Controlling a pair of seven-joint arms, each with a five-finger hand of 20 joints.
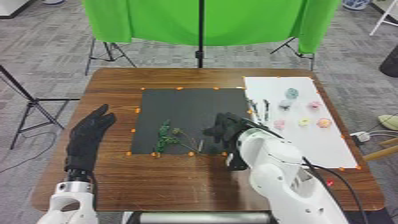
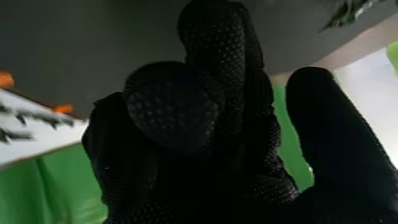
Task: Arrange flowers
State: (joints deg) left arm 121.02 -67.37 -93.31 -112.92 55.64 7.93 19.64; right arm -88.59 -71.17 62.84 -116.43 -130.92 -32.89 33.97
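Over the lower right of a black mat [image 1: 191,102], we have our right hand [image 1: 227,125] angled with relaxed fingers, its thumb set apart from them; in the right wrist view, one finger bends toward the camera while another stretches out. Our left hand [image 1: 86,137] is open beside the mat's left edge, fingers extended above the brown wooden bench [image 1: 142,185].

Toward the mat's lower left lies the flower arrangement's greenery: a leafy green sprig [image 1: 163,137], with thin green stems [image 1: 188,142] spread just beside it, between the sprig and our right hand.

To our right, a white sheet [image 1: 329,150] bears a blue-green bloom [image 1: 292,93], a grayish-blue bloom [image 1: 285,104], two pink blooms [image 1: 314,105], a yellow bloom [image 1: 304,122] and a peach-pink bloom [image 1: 323,122]. Dark sprigs [image 1: 266,106] lie along its left side. Orange markers [image 1: 179,88] dot the mat's border, and green cloth [image 1: 151,20] hangs beyond the bench.
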